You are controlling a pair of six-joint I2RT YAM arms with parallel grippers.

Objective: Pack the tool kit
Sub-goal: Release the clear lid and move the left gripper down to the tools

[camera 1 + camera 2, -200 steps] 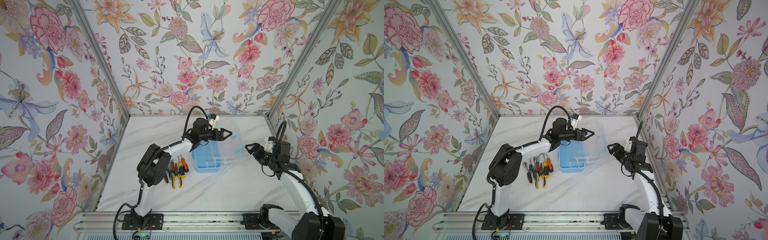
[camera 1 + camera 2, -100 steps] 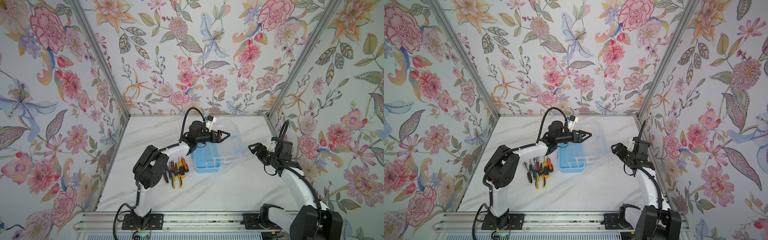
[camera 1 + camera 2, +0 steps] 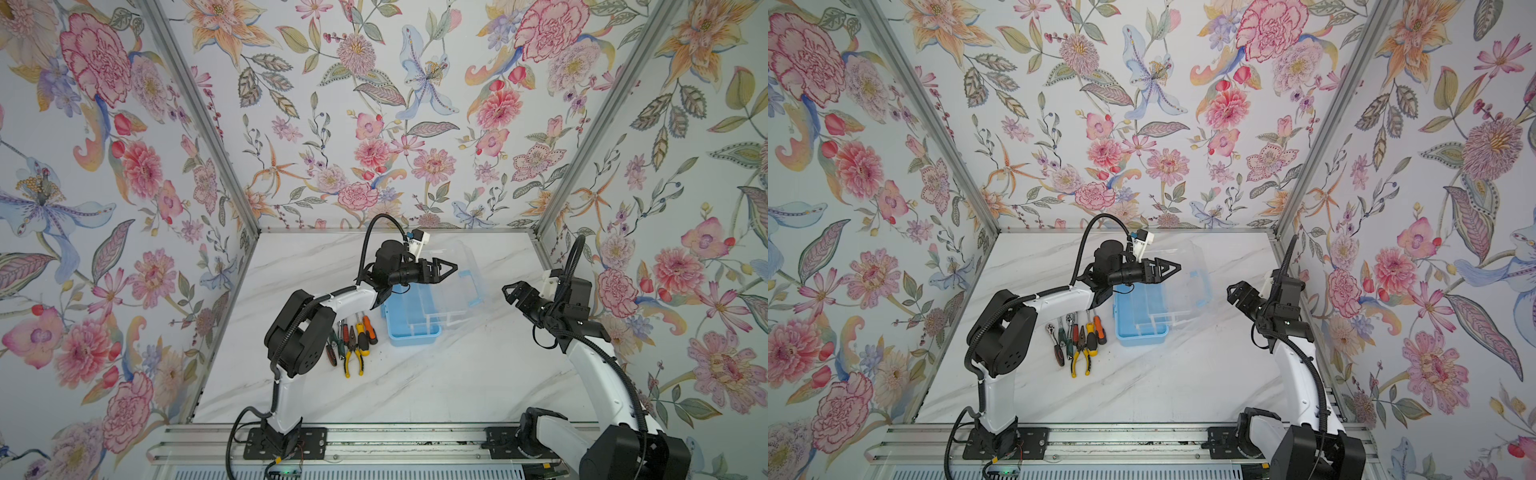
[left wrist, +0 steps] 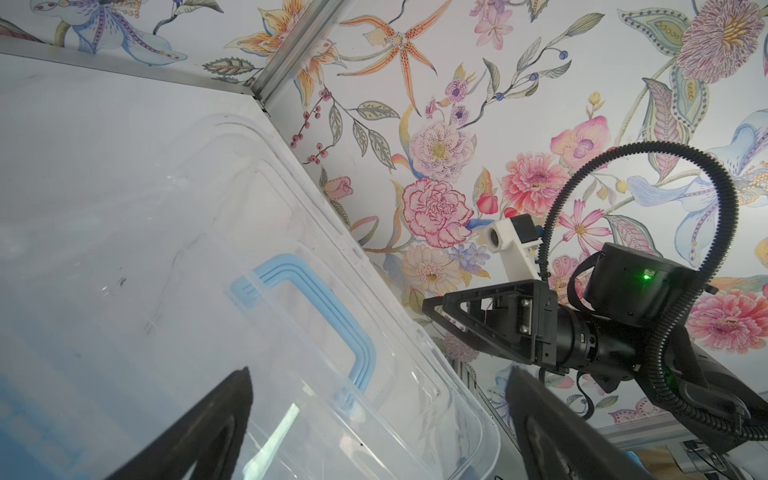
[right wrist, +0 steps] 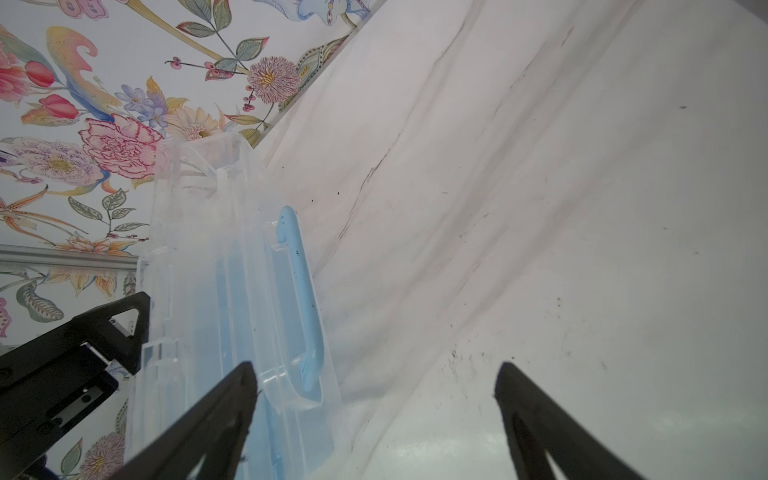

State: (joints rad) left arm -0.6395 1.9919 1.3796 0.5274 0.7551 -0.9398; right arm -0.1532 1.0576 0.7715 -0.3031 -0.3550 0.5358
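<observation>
- The right gripper (image 3: 512, 289) has drawn slightly back from the clear lid (image 3: 461, 286) since a second ago, jaws wider, empty
- The left gripper (image 3: 452, 268) stays fully spread, holding nothing, beside the lid's inner face above the blue tool box (image 3: 413, 334)
- The tools (image 3: 353, 340) lie just left of the box; open table (image 3: 415, 386) in front

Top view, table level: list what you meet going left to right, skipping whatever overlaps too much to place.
In a top view: ratchet → yellow-handled pliers → orange-handled screwdriver → blue box → blue handle on the open clear lid → right gripper, open.
</observation>
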